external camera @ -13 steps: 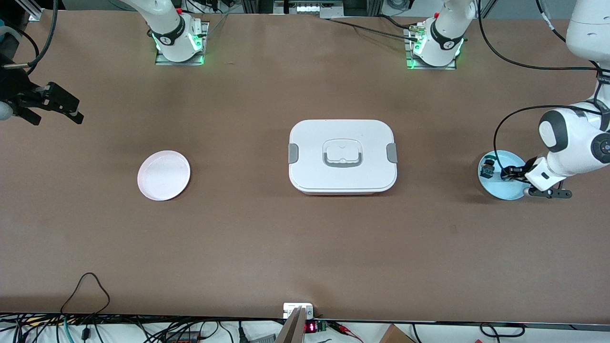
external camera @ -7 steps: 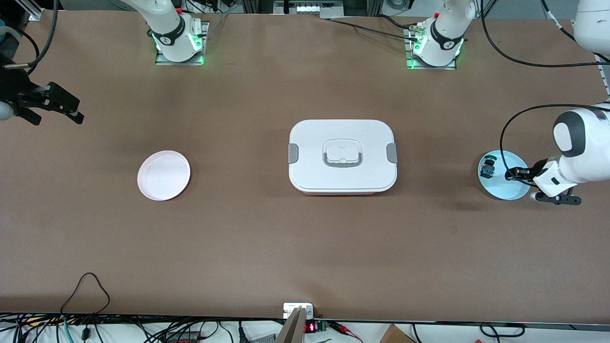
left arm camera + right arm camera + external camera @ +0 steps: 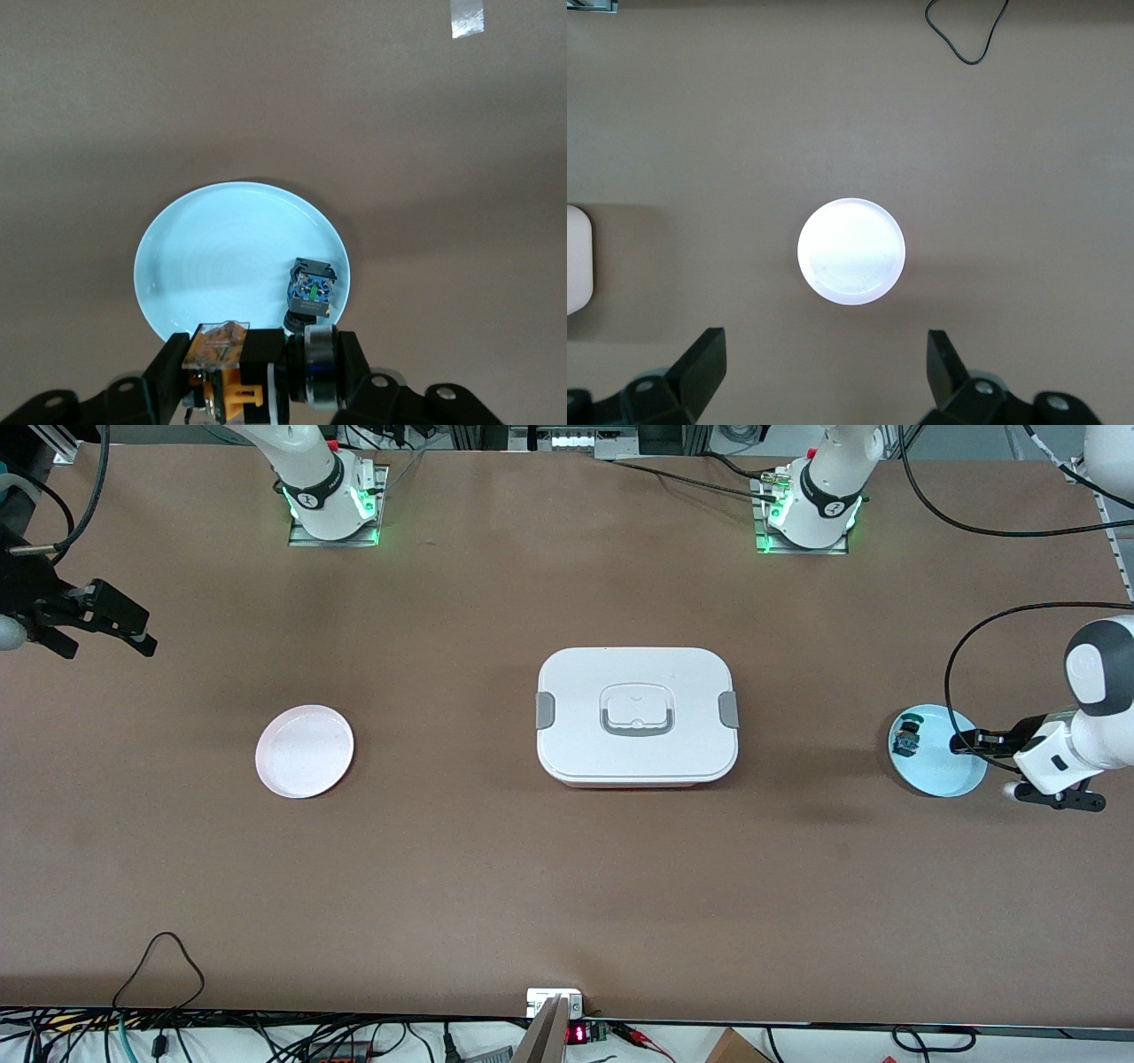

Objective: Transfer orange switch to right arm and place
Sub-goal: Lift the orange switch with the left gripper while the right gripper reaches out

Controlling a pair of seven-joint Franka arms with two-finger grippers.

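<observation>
My left gripper (image 3: 262,370) is shut on the orange switch (image 3: 229,372), a black block with orange plastic and a clear cover. It hangs in the air over the edge of the light blue plate (image 3: 221,257). In the front view the left gripper (image 3: 962,741) is above the rim of that blue plate (image 3: 941,778), at the left arm's end of the table. My right gripper (image 3: 106,642) waits, open and empty, above the right arm's end of the table. In its wrist view the right gripper (image 3: 827,350) looks down on a pale pink plate (image 3: 851,251).
A small blue-and-green capped component (image 3: 906,735) lies on the blue plate, also seen as that component (image 3: 310,292) in the left wrist view. A white lidded box (image 3: 636,716) stands mid-table. The pale pink plate (image 3: 304,750) sits toward the right arm's end.
The left arm has lifted and drawn back toward its end of the table with the switch in its grip, from over the plate's middle to its rim. The right arm has not moved.
</observation>
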